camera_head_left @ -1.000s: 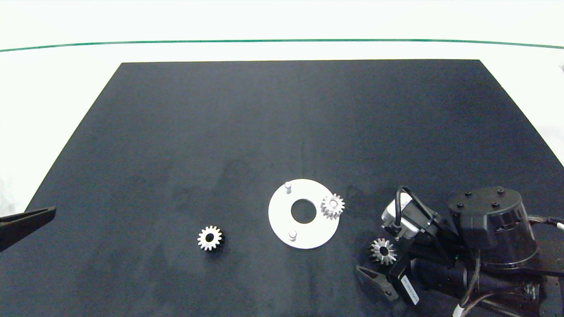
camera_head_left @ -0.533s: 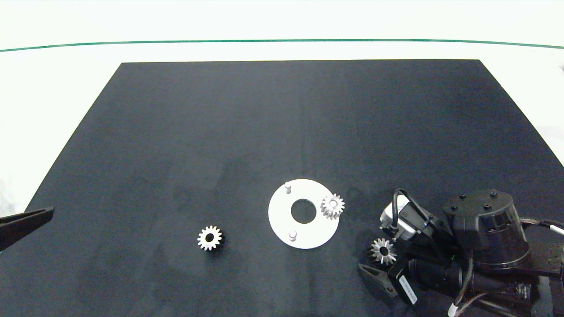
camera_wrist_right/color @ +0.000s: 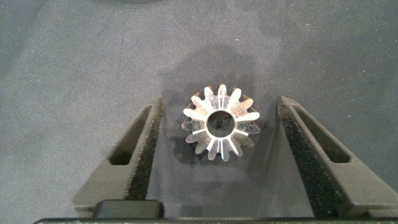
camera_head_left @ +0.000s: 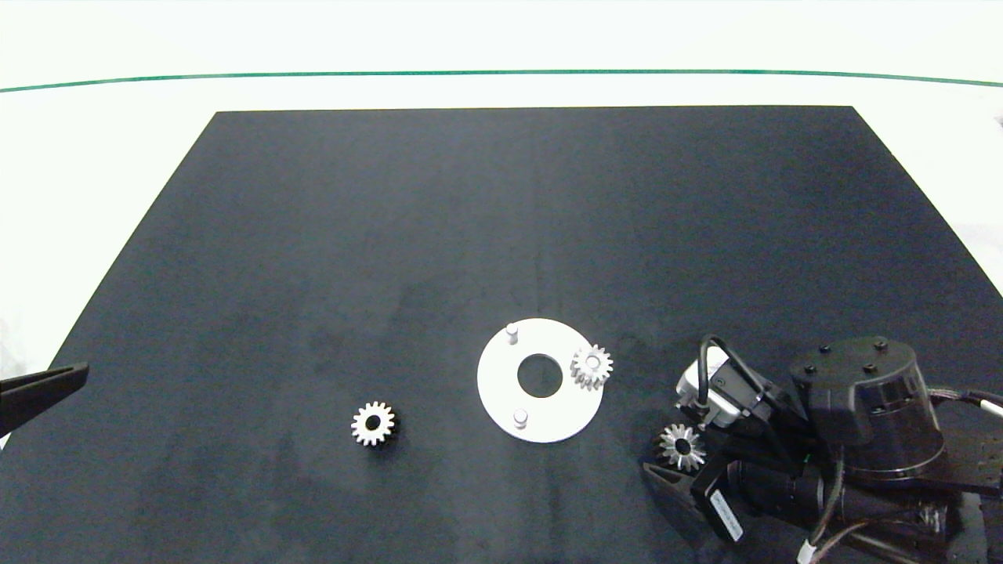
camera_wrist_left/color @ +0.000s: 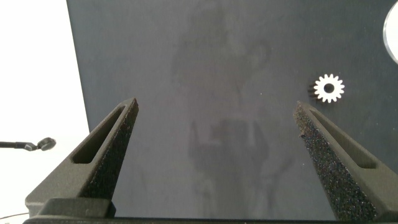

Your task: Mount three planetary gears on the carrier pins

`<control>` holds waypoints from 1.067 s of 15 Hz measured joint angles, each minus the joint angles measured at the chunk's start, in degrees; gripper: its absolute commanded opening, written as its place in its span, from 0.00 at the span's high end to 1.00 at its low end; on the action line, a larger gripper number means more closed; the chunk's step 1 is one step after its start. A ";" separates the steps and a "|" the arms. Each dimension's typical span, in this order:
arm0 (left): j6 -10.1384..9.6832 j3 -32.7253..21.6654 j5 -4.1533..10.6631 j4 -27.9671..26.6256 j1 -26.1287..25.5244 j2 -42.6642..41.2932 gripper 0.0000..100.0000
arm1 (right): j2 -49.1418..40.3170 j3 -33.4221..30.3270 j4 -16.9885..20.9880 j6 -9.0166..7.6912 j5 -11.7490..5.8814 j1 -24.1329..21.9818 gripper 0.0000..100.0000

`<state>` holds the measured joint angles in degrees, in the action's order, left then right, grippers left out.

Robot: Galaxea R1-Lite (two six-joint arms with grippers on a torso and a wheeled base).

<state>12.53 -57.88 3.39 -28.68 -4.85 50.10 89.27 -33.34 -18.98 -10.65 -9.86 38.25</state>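
Around the gear (camera_wrist_right/color: pixel 219 122), right gripper (camera_wrist_right/color: pixel 219 134) has lowered.

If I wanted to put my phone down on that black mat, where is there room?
The far half of the black mat, beyond the white disc, is bare, as is the stretch between the loose gear and the left gripper. The near right corner is crowded: the right gripper straddles a gear there.
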 measured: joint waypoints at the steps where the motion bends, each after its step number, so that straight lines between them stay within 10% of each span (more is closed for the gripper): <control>1: -0.02 -0.13 0.00 0.00 0.00 0.00 0.00 | -0.09 0.00 0.00 0.00 -0.09 0.05 0.33; 16: -0.05 -0.16 0.00 -0.06 -0.10 -0.79 0.00 | 0.20 2.39 -4.19 -0.04 0.09 0.13 0.63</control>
<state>12.48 -58.04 3.39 -28.75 -4.95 49.31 89.47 -30.95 -23.17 -10.69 -9.78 38.39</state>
